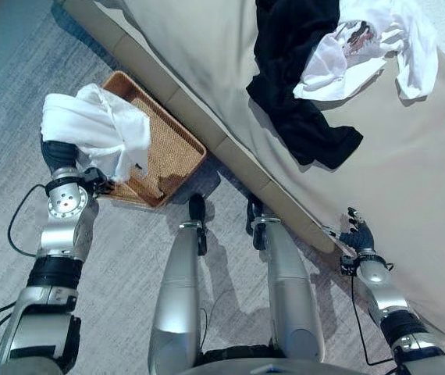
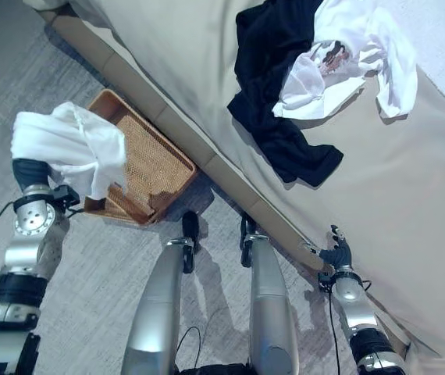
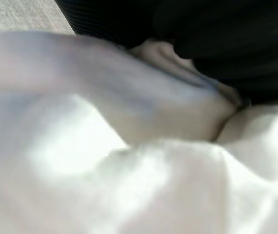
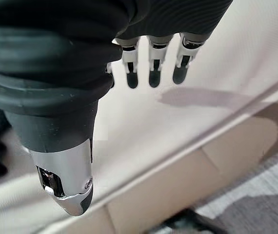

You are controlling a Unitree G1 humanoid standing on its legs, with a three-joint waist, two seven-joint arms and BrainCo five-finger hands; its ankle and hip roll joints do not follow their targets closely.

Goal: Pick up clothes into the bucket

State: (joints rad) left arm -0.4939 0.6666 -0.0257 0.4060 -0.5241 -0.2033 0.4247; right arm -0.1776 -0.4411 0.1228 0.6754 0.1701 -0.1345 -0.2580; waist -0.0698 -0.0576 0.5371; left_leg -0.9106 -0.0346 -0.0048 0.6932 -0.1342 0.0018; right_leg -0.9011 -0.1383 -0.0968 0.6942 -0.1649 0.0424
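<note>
Left hand raised beside the basket, buried in a white garment draped over it; fingers hidden, gripping the cloth. Cloth hangs over the basket's near-left rim. Basket sits on carpet, against the bed edge. Right hand moves above the bed's near edge, fingers straight, holding nothing. Farther up the bed: black garment with white shirt partly on top, well apart from both hands.
</note>
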